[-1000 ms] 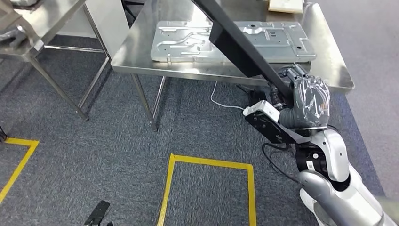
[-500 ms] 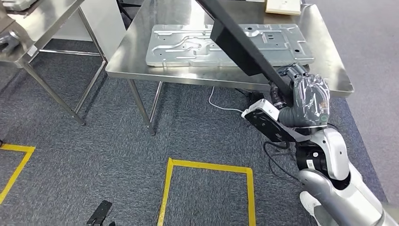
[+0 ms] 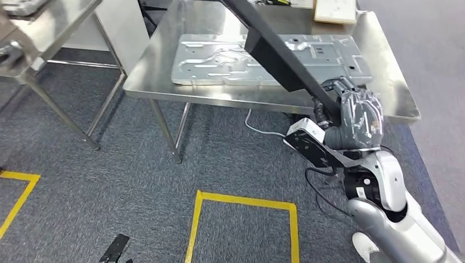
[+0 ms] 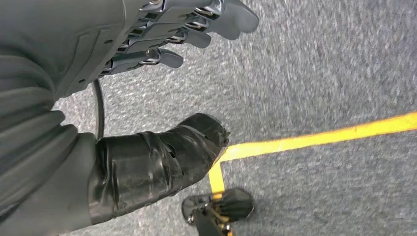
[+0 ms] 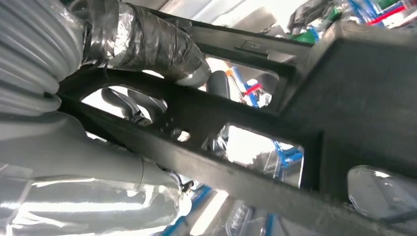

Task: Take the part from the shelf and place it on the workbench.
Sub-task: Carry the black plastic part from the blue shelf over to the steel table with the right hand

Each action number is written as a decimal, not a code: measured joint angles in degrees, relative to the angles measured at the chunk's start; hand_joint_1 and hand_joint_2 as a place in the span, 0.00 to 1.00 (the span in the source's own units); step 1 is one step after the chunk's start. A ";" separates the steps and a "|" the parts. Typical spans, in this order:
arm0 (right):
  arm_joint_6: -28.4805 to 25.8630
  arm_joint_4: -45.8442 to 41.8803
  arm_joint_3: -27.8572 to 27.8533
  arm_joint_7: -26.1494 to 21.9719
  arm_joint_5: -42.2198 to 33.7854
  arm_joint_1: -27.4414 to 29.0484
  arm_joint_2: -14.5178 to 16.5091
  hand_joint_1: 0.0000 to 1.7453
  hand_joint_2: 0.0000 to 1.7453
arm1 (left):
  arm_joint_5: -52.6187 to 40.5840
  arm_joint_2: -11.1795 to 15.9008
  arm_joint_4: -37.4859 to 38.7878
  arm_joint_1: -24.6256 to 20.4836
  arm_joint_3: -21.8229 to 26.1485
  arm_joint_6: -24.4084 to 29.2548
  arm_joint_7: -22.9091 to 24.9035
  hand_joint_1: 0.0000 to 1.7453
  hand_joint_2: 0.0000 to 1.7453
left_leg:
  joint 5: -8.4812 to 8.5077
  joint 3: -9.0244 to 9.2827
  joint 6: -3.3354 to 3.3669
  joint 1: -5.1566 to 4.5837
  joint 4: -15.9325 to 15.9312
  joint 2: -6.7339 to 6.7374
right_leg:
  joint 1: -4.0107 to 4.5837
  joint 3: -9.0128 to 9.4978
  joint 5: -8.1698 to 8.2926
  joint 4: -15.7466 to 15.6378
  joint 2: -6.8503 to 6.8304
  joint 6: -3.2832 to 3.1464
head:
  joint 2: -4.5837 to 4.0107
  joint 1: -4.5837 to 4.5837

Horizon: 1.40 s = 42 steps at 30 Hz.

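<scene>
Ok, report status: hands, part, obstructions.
Right hand grips black part, raised over workbench. Left hand open above carpet. Stamped metal panel already lies on the bench.

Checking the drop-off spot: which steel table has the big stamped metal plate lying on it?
The steel table straight ahead, beside the right robot hand; the stamped plate lies flat on it.

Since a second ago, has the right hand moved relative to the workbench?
Yes. The right hand holds the black part as before, but has moved further in over the workbench along with the camera.
</scene>
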 joint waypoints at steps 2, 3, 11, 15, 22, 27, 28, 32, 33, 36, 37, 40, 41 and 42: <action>-0.03 0.14 0.00 -0.10 0.02 0.05 0.04 1.00 1.00 | 0.11 0.03 0.00 0.09 0.00 0.05 -0.04 0.00 1.00 | -0.53 0.18 -0.62 0.04 0.20 0.11 | -0.12 0.27 -0.28 -0.33 0.13 -0.62 | 0.00 -0.10; -0.05 0.20 -0.01 -0.17 0.03 0.03 0.07 1.00 1.00 | 0.14 0.05 0.00 0.10 0.00 0.09 -0.08 0.00 1.00 | -1.14 -0.16 -0.94 0.08 1.23 0.19 | -0.19 0.59 -0.44 -0.49 0.11 -0.98 | 0.00 -0.21; -0.29 0.96 -0.01 -0.38 -0.12 0.13 0.20 1.00 1.00 | 0.14 0.11 0.01 0.72 0.00 0.18 -0.15 0.00 1.00 | 1.36 -8.60 -0.91 0.20 9.52 0.33 | 0.05 3.61 -2.75 -0.73 0.04 -1.76 | 0.00 -0.45; -0.54 1.20 -0.01 -0.39 -0.15 0.11 0.21 1.00 1.00 | 0.13 0.21 0.00 0.61 0.00 0.20 -0.15 0.00 1.00 | 4.60 -5.08 0.00 -0.37 0.71 0.32 | 0.36 4.37 -3.79 -0.82 0.20 -0.88 | -0.01 -0.48; -0.66 1.73 -0.06 -0.45 -0.28 0.13 0.17 1.00 1.00 | 0.13 0.17 0.00 0.50 0.00 0.16 -0.14 0.00 1.00 | 3.55 -2.62 1.45 0.28 -0.72 0.36 | 0.06 -2.81 -8.98 12.44 0.02 0.59 | 0.00 -0.28; -0.62 2.36 -0.06 -0.49 -0.34 0.12 0.18 1.00 1.00 | 0.02 0.09 0.00 0.56 0.00 0.13 0.00 0.00 1.00 | 1.36 -0.27 0.94 0.17 -0.33 0.20 | 0.05 -1.88 -0.50 4.48 -0.05 0.31 | 0.00 -0.27; -0.62 2.42 -0.06 -0.52 -0.36 -0.01 0.19 1.00 1.00 | -0.02 0.08 0.00 0.49 0.00 0.13 0.05 0.00 1.00 | 0.95 -0.03 0.68 0.08 -0.23 0.17 | 0.14 -0.66 0.48 1.74 -0.06 0.07 | 0.00 -0.30; -0.63 2.58 -0.06 -0.56 -0.44 -0.18 0.20 1.00 1.00 | -0.09 0.07 0.00 0.20 0.00 0.15 0.22 0.00 1.00 | 0.22 0.17 -0.50 0.02 -0.34 0.21 | 0.25 0.57 -0.11 -0.62 0.16 -0.95 | -0.01 -0.39; -0.63 2.60 -0.06 -0.56 -0.44 -0.22 0.20 1.00 1.00 | -0.13 0.04 0.00 0.14 0.00 0.15 0.22 0.00 1.00 | -0.31 -0.14 -0.77 0.06 0.48 0.25 | 0.16 0.91 -0.24 -0.85 0.18 -1.27 | -0.01 -0.43; -0.63 2.62 -0.06 -0.57 -0.44 -0.49 0.20 1.00 1.00 | -0.22 -0.03 0.00 -0.06 0.00 0.15 0.22 0.00 1.00 | -3.75 -5.22 -1.39 0.24 9.66 0.35 | 0.06 2.03 -0.90 -1.30 0.07 -2.13 | 0.00 -0.61; -0.63 2.66 -0.06 -0.57 -0.44 -0.49 0.20 1.00 1.00 | -0.22 -0.05 0.00 -0.02 0.00 0.15 0.23 0.00 1.00 | -4.54 -7.65 -1.51 0.27 13.27 0.35 | 0.12 2.34 -1.21 -1.29 0.06 -2.26 | 0.00 -0.63; -0.62 2.77 -0.06 -0.57 -0.44 -0.38 0.22 1.00 1.00 | -0.22 -0.17 0.00 0.21 0.00 0.15 0.28 0.00 1.00 | -0.37 -10.03 -1.42 0.27 13.02 0.35 | 0.28 3.81 -2.38 -1.23 0.13 -2.28 | -0.01 -0.64; -0.61 2.81 -0.06 -0.57 -0.44 -0.39 0.22 1.00 1.00 | -0.22 -0.19 0.00 0.23 0.00 0.15 0.29 0.00 1.00 | 2.60 -8.93 -1.16 0.25 9.20 0.35 | 0.32 4.42 -2.84 -1.24 0.15 -2.21 | -0.01 -0.62; -0.60 2.87 -0.06 -0.57 -0.44 -0.47 0.22 1.00 1.00 | -0.22 -0.17 0.00 0.22 0.00 0.15 0.31 0.00 1.00 | 4.70 -7.52 -0.84 0.11 5.51 0.35 | 0.44 4.93 -3.28 -1.25 0.17 -2.06 | -0.01 -0.60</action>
